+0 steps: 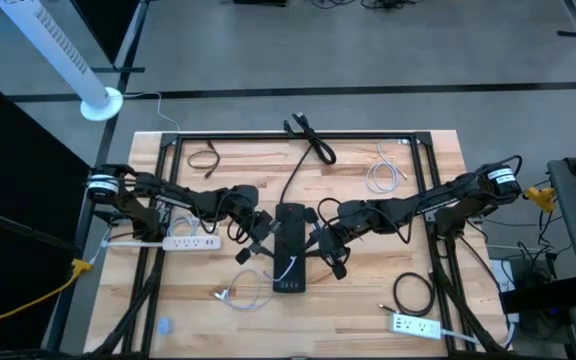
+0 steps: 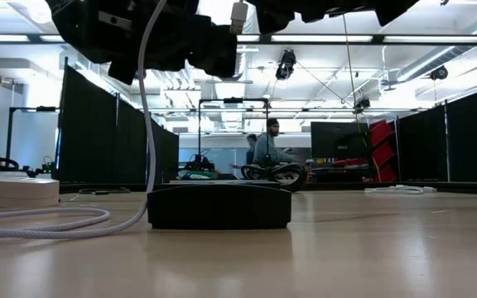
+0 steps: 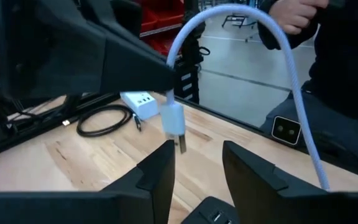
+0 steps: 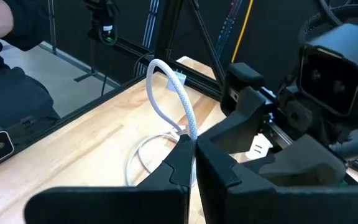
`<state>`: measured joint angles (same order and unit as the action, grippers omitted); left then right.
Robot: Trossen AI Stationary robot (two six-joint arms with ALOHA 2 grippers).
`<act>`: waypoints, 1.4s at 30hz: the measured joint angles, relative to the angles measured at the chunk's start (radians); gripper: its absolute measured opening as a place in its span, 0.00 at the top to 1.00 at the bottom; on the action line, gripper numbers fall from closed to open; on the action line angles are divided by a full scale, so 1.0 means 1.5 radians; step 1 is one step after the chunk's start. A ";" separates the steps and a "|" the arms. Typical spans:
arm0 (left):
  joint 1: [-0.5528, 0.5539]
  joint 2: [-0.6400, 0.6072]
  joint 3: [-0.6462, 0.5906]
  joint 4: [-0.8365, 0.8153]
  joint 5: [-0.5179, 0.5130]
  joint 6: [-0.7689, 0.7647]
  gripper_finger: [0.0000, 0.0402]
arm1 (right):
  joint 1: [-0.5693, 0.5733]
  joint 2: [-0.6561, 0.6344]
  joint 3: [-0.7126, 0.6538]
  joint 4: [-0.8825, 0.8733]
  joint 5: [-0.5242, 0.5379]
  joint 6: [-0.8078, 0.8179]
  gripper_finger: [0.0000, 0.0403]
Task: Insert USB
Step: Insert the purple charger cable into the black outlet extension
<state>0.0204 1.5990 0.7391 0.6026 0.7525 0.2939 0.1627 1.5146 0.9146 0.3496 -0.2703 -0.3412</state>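
White USB cable [image 4: 178,107] pinched in right fingers [image 4: 180,163]; plug [image 3: 173,120] hangs above spread left fingers [image 3: 159,169]

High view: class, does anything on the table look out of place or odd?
Nothing looks damaged or spilled. Spare cables lie loosely about the wooden table. A white braided USB cable is shut in the right tool; its plug hangs above the black charging hub, not inserted.

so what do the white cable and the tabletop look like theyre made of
White braided USB cable: looks like a woven fabric sleeve, matte, with a fine weave texture showing; its plug housing looks like smooth white plastic with a metal tip. Pale wooden tabletop: appears to be butcher-block wood, with joined strips and visible grain, in a light satin finish.
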 joint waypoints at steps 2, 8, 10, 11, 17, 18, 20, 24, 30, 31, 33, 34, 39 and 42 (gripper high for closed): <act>0.000 0.000 0.000 0.001 0.000 0.000 0.72 | 0.000 0.000 0.000 0.000 0.000 0.000 1.00; 0.000 0.000 0.000 0.002 0.000 0.000 0.74 | 0.000 0.000 0.000 0.001 0.001 -0.008 1.00; 0.002 0.000 0.000 0.002 -0.003 0.000 0.74 | 0.000 0.000 0.000 0.008 0.001 -0.013 1.00; 0.004 0.000 0.000 0.003 -0.007 0.001 0.74 | 0.000 0.000 0.000 0.014 0.001 -0.014 1.00; 0.017 0.001 0.000 0.046 -0.019 -0.016 0.74 | 0.000 0.000 0.000 0.020 0.001 -0.024 1.00; 0.016 0.006 0.000 0.061 -0.018 -0.018 0.74 | 0.000 0.000 0.000 0.020 0.001 -0.025 1.00; 0.015 0.020 0.000 0.094 -0.018 -0.037 0.74 | 0.000 0.000 0.000 0.022 0.001 -0.025 1.00; 0.014 0.069 0.000 0.147 -0.018 -0.063 0.73 | 0.000 0.000 -0.001 0.023 0.000 -0.021 1.00; 0.016 0.094 0.000 0.168 -0.012 -0.070 0.73 | 0.000 0.000 -0.001 0.002 0.001 -0.006 1.00; 0.015 0.095 0.000 0.172 -0.006 -0.070 0.74 | -0.001 0.000 -0.001 0.000 0.002 -0.007 1.00; 0.015 0.096 0.000 0.174 -0.001 -0.079 0.74 | -0.003 0.000 -0.001 -0.001 0.004 -0.006 1.00; 0.014 0.097 0.000 0.173 -0.001 -0.082 0.74 | -0.004 0.000 -0.001 -0.001 0.005 -0.006 1.00; 0.011 0.097 0.000 0.173 0.022 -0.088 0.74 | -0.012 0.000 -0.001 -0.005 0.005 -0.005 1.00; 0.010 0.097 0.000 0.181 0.052 -0.102 0.74 | -0.017 0.000 -0.001 -0.017 0.005 -0.006 1.00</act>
<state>0.0353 1.7439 0.7395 0.8746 0.8310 0.1417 0.1376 1.5143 0.9138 0.3239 -0.2622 -0.3500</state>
